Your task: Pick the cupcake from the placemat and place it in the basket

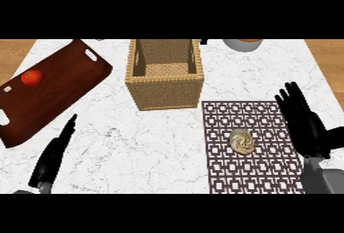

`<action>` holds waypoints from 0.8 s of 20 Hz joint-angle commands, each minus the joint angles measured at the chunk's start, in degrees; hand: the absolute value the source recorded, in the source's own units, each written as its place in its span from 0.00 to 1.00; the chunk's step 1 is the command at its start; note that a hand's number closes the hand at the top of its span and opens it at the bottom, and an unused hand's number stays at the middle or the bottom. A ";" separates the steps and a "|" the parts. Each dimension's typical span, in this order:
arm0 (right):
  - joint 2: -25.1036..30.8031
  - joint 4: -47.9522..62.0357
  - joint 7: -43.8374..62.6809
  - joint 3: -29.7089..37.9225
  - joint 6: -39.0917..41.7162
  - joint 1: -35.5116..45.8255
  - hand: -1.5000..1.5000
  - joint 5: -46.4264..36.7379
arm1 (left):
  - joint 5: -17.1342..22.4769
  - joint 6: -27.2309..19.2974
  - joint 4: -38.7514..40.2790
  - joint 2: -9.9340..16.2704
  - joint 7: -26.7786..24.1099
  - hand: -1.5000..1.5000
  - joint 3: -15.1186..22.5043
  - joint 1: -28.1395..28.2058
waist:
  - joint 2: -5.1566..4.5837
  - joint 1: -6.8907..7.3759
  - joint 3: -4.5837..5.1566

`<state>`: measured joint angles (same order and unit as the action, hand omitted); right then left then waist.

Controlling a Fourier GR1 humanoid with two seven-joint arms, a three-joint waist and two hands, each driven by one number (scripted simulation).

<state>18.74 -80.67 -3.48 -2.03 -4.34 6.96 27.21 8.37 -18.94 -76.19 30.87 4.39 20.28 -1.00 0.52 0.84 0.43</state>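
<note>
The cupcake point(242, 141), beige with swirled frosting, sits near the middle of the dark patterned placemat point(252, 173) at the right. The woven basket point(164, 86) stands behind and to the left of the placemat, nothing showing inside it. My right hand point(306, 127) is open with straight fingers, hovering over the placemat's right edge, to the right of the cupcake and apart from it. My left hand point(53, 157) is open at the lower left with its fingers stretched out, far from the cupcake.
A dark wooden cutting board point(60, 77) lies at the far left with a red tomato point(32, 78) on it. A grey bowl point(242, 44) shows partly at the back edge. The white marble counter point(148, 150) ends in wood at both sides.
</note>
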 commanded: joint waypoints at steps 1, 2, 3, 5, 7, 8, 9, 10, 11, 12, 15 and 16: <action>0.72 -2.17 1.65 0.72 -1.00 1.70 1.00 -2.29 | -0.15 1.94 -3.09 0.80 -2.96 0.50 -3.51 0.73 | -0.44 -0.63 -0.43; -3.52 -1.73 -0.27 -3.61 -6.30 4.37 1.00 -6.55 | -0.65 0.48 -6.49 1.17 -1.50 0.50 -2.75 -2.72 | -0.38 -0.16 -0.43; -2.95 -3.43 2.15 -4.48 -7.24 5.84 1.00 -7.03 | -0.82 1.26 -8.41 2.08 -1.31 0.50 -3.22 -6.94 | -0.24 -0.33 -0.41; -4.27 -1.00 1.86 -6.15 -11.09 11.17 1.00 -11.30 | -0.47 3.31 -10.00 3.96 -5.85 0.50 -5.61 -11.59 | -0.40 0.72 -0.34; -11.06 -5.78 -7.56 8.74 -20.34 9.64 1.00 -1.92 | 0.25 1.81 -7.53 1.82 -4.23 0.50 -4.37 -7.63 | 3.30 -6.62 -2.29; -18.04 -1.51 -4.52 -8.43 -16.98 11.96 1.00 -3.80 | -0.03 4.12 -9.87 0.61 -8.40 0.50 -3.49 -11.69 | -0.84 1.36 -0.50; -18.18 -0.70 -7.71 -8.83 -22.44 13.15 1.00 -2.38 | 1.10 5.49 -11.10 1.90 -8.21 0.50 -4.48 -11.75 | -0.79 2.39 -0.56; -18.30 4.24 -8.64 -12.62 -28.84 16.95 1.00 -10.23 | 0.92 6.32 -10.73 2.11 -7.12 0.50 -4.31 -13.72 | -1.10 2.62 -0.42; -18.40 5.02 -7.59 -14.01 -34.78 18.95 0.00 -12.27 | 0.98 5.87 -11.73 1.36 -6.98 0.50 -4.13 -13.88 | -0.87 2.62 -0.36; -18.47 6.47 -7.67 -16.01 -39.40 20.49 0.00 -12.86 | 1.65 6.04 -11.28 0.70 -6.54 0.50 -4.29 -13.40 | -0.82 2.19 -0.36; -17.62 11.85 1.03 -16.29 -48.73 27.58 0.00 -24.14 | 1.91 7.18 -10.55 3.00 -7.02 0.50 -6.17 -13.43 | -0.41 1.46 -0.11; -15.30 12.79 3.04 -17.81 -50.74 27.26 0.00 -27.37 | 0.64 5.43 -11.17 1.67 -6.05 0.50 -4.75 -12.48 | -0.10 0.79 -0.09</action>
<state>2.50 -72.98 -5.86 -16.81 -44.20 28.67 9.34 9.31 -13.26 -86.42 32.67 -2.13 15.54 -13.70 0.08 2.19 0.16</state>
